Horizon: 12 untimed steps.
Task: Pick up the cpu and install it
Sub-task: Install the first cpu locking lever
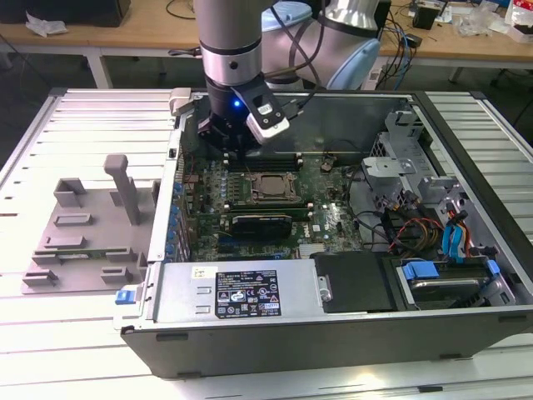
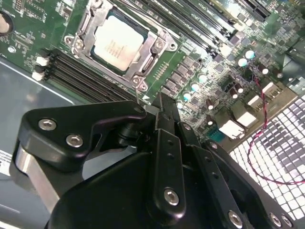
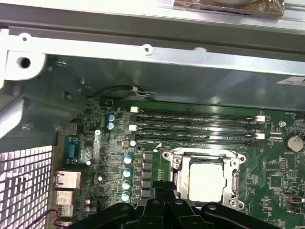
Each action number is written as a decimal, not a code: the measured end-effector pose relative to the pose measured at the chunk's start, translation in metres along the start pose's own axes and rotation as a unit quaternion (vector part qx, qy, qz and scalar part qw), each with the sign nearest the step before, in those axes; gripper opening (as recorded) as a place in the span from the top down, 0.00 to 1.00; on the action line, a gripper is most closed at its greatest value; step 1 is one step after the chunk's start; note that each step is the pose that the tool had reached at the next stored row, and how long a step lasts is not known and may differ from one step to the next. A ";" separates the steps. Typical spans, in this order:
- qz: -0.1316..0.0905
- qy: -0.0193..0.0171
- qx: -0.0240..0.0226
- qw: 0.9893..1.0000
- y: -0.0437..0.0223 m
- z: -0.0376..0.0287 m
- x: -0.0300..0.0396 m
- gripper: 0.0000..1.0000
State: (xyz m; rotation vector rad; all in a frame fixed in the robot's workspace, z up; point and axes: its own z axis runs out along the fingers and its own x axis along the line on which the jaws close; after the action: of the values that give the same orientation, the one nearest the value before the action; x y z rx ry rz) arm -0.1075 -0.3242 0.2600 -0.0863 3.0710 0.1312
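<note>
The cpu (image 1: 271, 187), a small square chip with a pale metal top (image 2: 116, 45), lies flat inside the open socket frame (image 2: 155, 45) on the green motherboard (image 1: 333, 217) of the open computer case. The first wrist view also has the cpu (image 3: 206, 181) seated in that frame. My gripper (image 1: 231, 146) hangs just above the board, beyond the socket and slightly toward the exterior view's left. Its black fingers (image 2: 162, 124) are shut against each other with nothing between them, and the gripper (image 3: 167, 198) does not touch the cpu.
Memory slots (image 3: 195, 126) run beside the socket, close to the case's back wall (image 3: 143, 71). A long black card (image 1: 262, 223) lies in front of the socket. The drive bay and cables (image 1: 441, 242) are at the exterior view's right. A grey fixture (image 1: 83, 237) stands outside the case.
</note>
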 end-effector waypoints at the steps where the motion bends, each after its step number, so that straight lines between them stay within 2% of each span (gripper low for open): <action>1: 0.000 0.000 0.000 1.000 0.0001 -0.0001 0.0019 0.89; 2: 0.000 0.000 0.000 1.000 0.0002 -0.0001 0.0034 0.89; 5: 0.001 -0.001 -0.013 1.000 0.0001 -0.0001 0.0040 0.89; 6: 0.001 -0.001 -0.016 1.000 0.0001 -0.0001 0.0041 0.89; 11: 0.002 -0.001 -0.024 1.000 0.0001 0.0003 0.0085 0.89; 12: 0.002 -0.002 -0.029 1.000 -0.0001 0.0007 0.0093 0.89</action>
State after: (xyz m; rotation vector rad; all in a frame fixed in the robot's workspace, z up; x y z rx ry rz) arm -0.1167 -0.3247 0.2586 -0.0833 3.0642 0.2214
